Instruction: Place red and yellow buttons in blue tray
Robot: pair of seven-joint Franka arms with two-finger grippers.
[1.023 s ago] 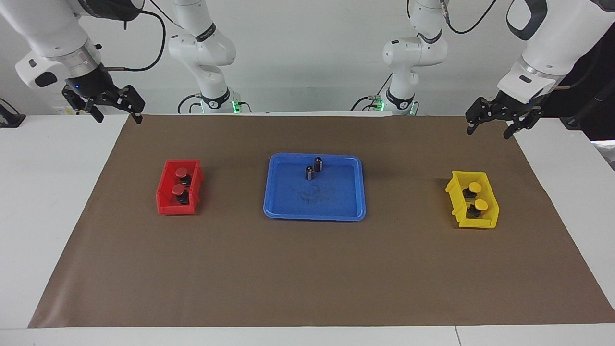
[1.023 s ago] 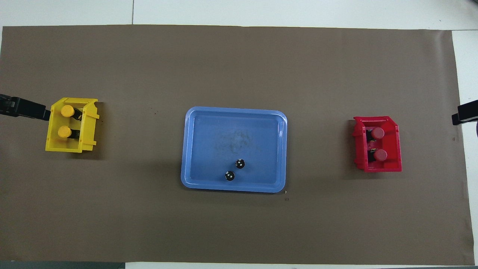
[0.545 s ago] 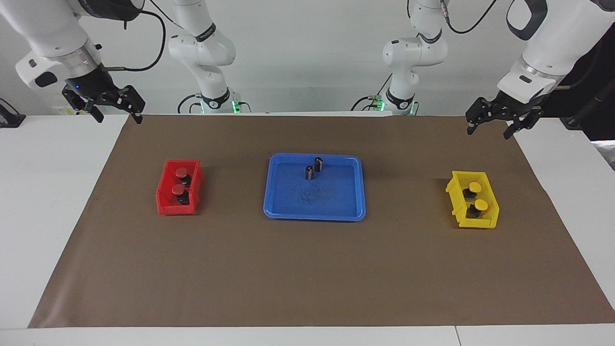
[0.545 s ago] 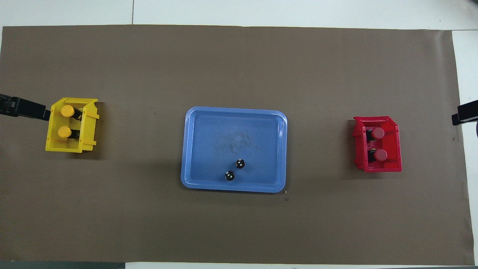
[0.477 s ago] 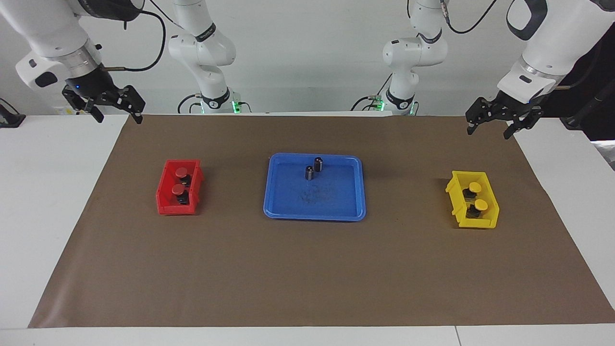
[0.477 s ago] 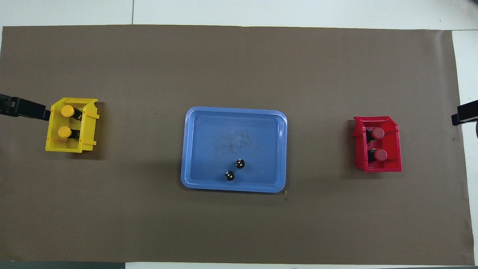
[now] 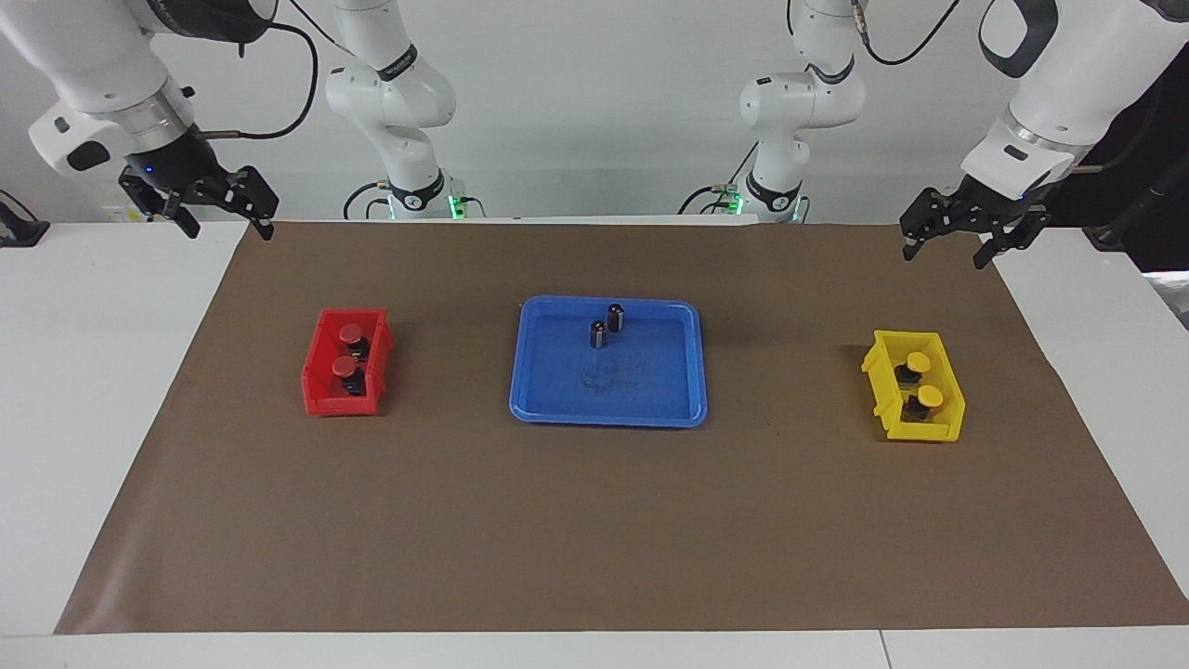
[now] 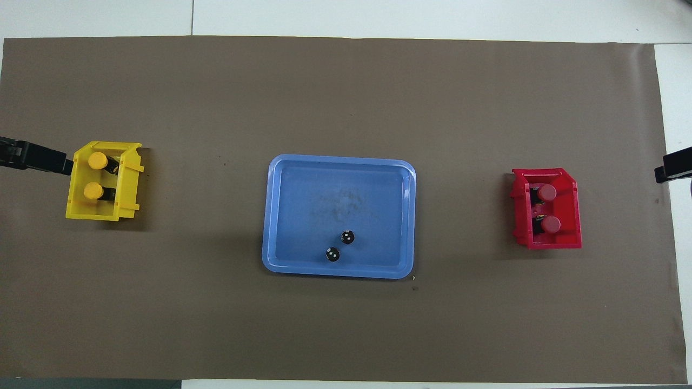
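Two red buttons (image 7: 350, 333) (image 7: 346, 369) sit in a small red bin (image 7: 320, 381); they also show in the overhead view (image 8: 546, 192) (image 8: 551, 224). Two yellow buttons (image 7: 918, 360) (image 7: 930, 398) sit in a small yellow bin (image 7: 946, 429); they also show in the overhead view (image 8: 98, 160) (image 8: 93, 190). The blue tray (image 7: 608, 420) (image 8: 303, 205) lies mid-mat between the bins. My right gripper (image 7: 230, 228) is open and empty, up over the middle of the mat's edge at its own end. My left gripper (image 7: 945, 253) is open and empty over the middle of the mat's edge at its end.
Two dark capless cylinders (image 7: 616, 317) (image 7: 598, 334) stand in the tray's part nearest the robots. A brown mat (image 7: 594, 520) covers the white table. One finger of each gripper shows at the overhead view's edges: the left gripper (image 8: 32, 156), the right gripper (image 8: 673, 167).
The right gripper has shifted very slightly. The buttons, bins, tray and left gripper have not moved.
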